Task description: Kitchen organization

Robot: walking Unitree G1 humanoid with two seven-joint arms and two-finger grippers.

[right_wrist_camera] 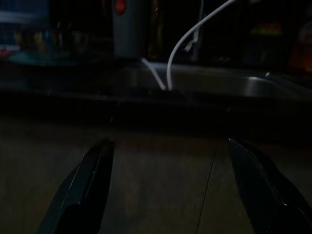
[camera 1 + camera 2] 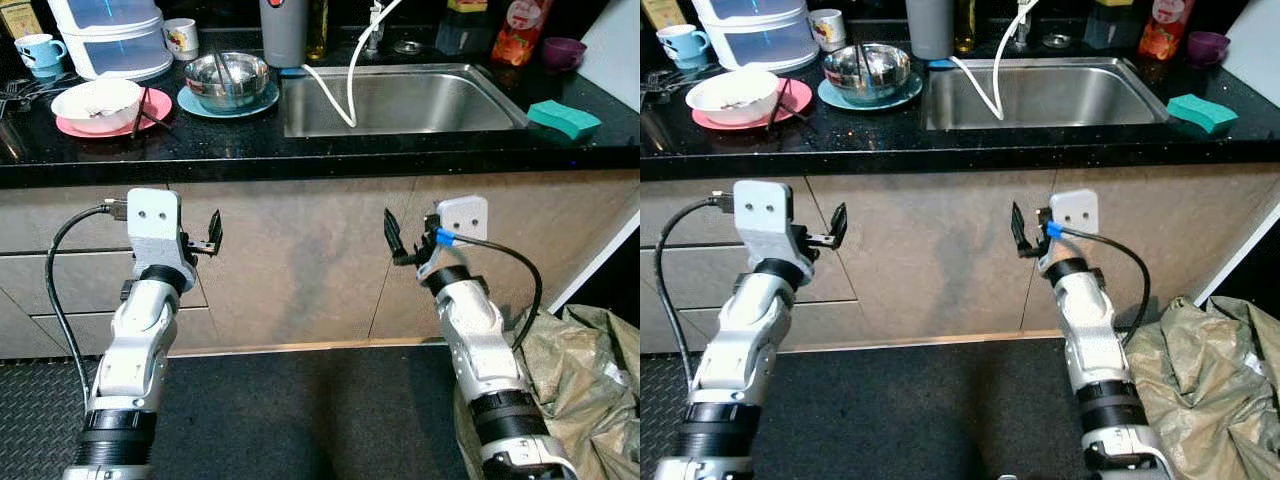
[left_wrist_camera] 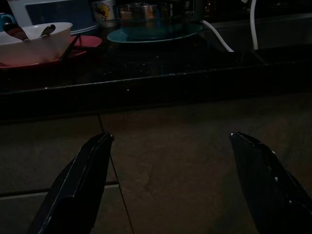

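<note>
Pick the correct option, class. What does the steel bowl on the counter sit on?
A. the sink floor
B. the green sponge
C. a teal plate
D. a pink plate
C: the steel bowl rests on a teal plate just left of the sink; the pink plate holds the white bowl instead.

Counter: our white bowl [image 2: 97, 100] on pink plate [image 2: 75, 125] (chopsticks alongside)
Sink [image 2: 400, 100]: we see white hose [image 2: 335, 95] inside
</note>
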